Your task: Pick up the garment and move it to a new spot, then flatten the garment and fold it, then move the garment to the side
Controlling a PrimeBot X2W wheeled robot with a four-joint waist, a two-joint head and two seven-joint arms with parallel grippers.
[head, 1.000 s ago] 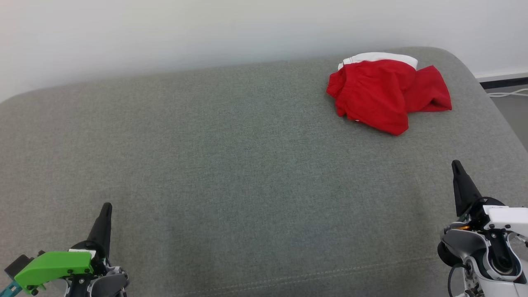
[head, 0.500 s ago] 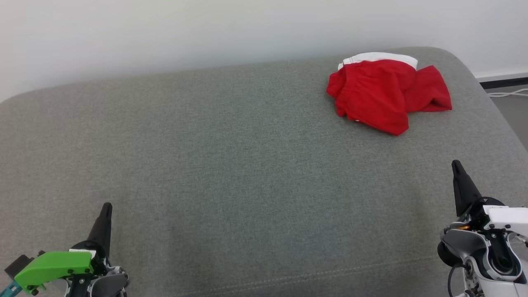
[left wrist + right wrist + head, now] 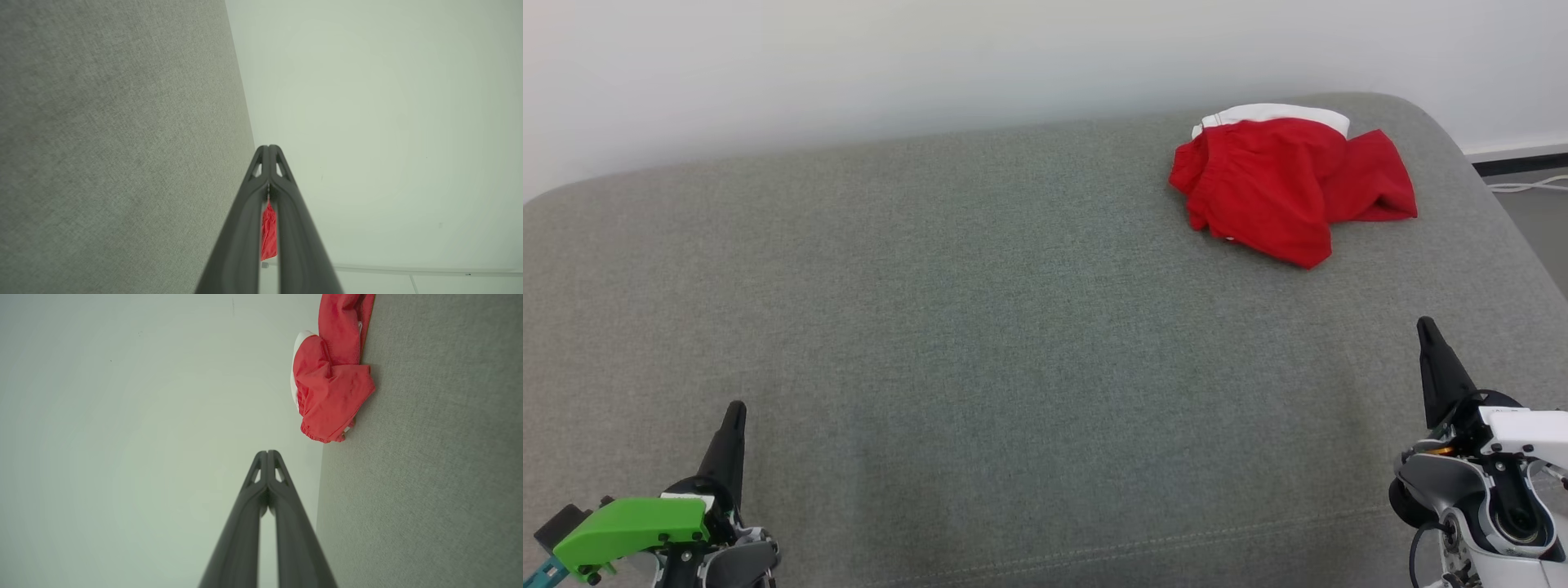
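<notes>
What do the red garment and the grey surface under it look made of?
Red garment: thin matte woven cloth, possibly synthetic; soft crumpled folds, gathered edge, white band. Grey surface: padded upholstery, coarse heathered matte weave; rounded corner and stitched seam suggest a cushion.

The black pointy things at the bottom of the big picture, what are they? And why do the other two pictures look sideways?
Those belong to a robot and grab things. The big picture comes from a camera on its head: left fingers low on the left, right fingers low on the right. Both pairs are pressed shut and hold nothing. The other two pictures come from cameras on its wrists, looking along the fingers, so the room seems tipped over. Crumpled red shorts with a white band lie on the grey cushion, near its far right corner.
</notes>
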